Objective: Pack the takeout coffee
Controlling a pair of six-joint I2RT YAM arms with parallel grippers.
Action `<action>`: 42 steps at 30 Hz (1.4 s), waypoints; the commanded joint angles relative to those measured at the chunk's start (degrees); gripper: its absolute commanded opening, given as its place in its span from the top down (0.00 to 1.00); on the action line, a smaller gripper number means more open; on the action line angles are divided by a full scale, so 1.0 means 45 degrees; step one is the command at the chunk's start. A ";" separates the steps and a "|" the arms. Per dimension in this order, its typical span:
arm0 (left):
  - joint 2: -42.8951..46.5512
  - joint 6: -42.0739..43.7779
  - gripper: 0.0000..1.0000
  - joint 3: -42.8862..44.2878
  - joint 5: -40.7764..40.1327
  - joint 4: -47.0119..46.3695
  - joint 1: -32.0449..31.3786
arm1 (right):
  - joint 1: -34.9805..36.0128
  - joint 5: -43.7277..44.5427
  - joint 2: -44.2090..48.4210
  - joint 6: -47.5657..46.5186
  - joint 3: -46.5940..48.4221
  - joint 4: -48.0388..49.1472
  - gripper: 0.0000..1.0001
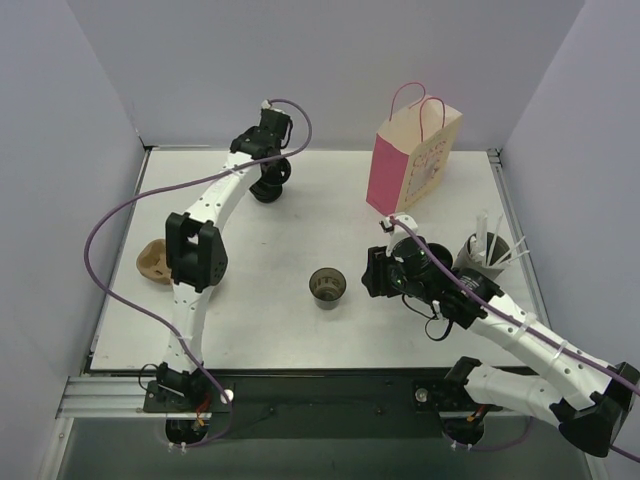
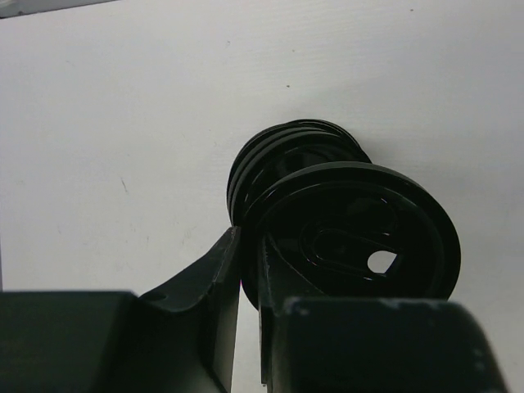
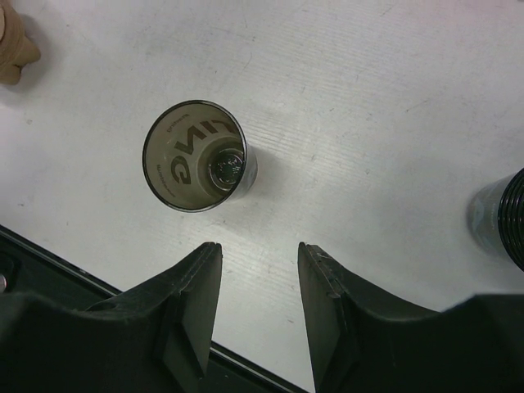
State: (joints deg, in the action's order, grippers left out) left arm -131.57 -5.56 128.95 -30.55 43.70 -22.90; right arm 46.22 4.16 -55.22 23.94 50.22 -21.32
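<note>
Left gripper pinches lid (cup ahead of right gripper).

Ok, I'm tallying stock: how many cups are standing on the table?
More than 2: an open cup in the middle, a grey cup holding white sticks on the right, and a stack of nested cups by the right gripper. Others may hide in the pink bag.

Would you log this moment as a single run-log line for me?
left gripper: shut on black lid, by lid stack | right gripper: open, empty, near lidless cup | pink bag: upright
</note>
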 commanded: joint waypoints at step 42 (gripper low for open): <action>1.1483 -1.3569 0.85 -1.6975 1.8175 -1.9223 -0.1103 | 0.0179 -0.2469 0.1315 0.3721 -0.1218 1.2160 0.56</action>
State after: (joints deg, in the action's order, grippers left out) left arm -79.46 -66.06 52.95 51.70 -37.69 -27.44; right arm 46.61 -6.90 -48.47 39.53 41.82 28.12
